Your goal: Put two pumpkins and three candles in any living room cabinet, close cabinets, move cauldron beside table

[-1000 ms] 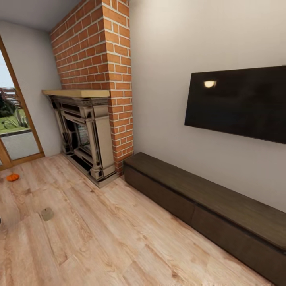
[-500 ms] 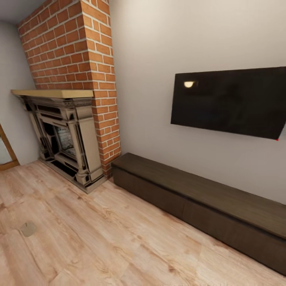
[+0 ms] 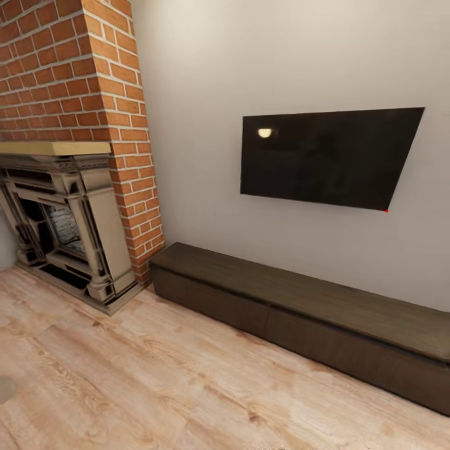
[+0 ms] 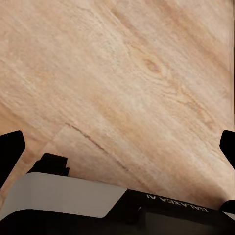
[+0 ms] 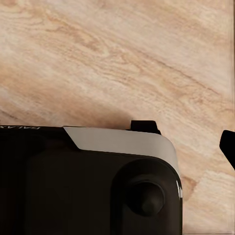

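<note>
At far left a candle [image 3: 5, 389] edges my floor view; rightward, the cabinet [image 3: 300, 312] runs shut along the wall. My left claw [image 4: 117, 147] is spread, empty; my right claw's [image 5: 191, 134] state I cannot tell.

Bare wood floor [image 3: 156, 387] lies open before the cabinet [image 3: 300, 312]. Cabinet fronts closed flush. Fireplace [image 3: 62, 219] blocks its left end.
</note>
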Controlling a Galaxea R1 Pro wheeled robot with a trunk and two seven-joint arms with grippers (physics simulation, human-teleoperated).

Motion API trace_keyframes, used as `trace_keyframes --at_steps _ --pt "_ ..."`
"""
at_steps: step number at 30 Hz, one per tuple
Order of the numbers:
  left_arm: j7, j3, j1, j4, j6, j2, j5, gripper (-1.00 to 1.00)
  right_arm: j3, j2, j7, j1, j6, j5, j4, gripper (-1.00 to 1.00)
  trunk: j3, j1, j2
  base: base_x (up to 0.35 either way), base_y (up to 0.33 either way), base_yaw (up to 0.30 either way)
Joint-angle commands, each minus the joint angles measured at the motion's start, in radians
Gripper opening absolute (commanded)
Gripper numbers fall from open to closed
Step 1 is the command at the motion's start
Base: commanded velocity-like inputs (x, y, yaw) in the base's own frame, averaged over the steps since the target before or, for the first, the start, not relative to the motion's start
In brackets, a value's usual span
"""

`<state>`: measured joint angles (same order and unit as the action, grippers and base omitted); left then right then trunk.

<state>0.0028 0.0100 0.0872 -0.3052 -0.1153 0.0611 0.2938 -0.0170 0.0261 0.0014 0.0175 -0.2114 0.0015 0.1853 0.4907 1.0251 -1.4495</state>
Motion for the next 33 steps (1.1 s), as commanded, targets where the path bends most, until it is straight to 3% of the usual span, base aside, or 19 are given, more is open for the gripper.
trace_keyframes --at_steps 1,19,27,33 --pt "0.0 0.001 0.0 0.0 -0.003 0.0 0.004 1.0 -0.001 0.0 0.0 0.001 -0.003 0.0 -0.001 1.0 0.001 0.0 -0.001 0.0 0.093 -0.292" --pt "0.0 0.001 0.0 0.0 -0.002 0.0 0.004 1.0 -0.001 0.0 0.0 0.001 -0.003 0.0 -0.001 1.0 0.001 0.0 -0.001 0.0 0.061 -0.292" --pt "0.0 0.001 0.0 0.0 -0.003 0.0 0.004 1.0 -0.001 0.0 0.0 0.001 -0.003 0.0 -0.001 1.0 0.001 0.0 -0.001 0.0 0.251 -0.284" --pt "0.0 0.0 0.0 0.0 -0.003 0.001 0.004 1.0 -0.003 0.0 0.0 0.001 -0.003 0.0 0.001 1.0 0.001 0.0 -0.001 0.068 0.21 -0.071"
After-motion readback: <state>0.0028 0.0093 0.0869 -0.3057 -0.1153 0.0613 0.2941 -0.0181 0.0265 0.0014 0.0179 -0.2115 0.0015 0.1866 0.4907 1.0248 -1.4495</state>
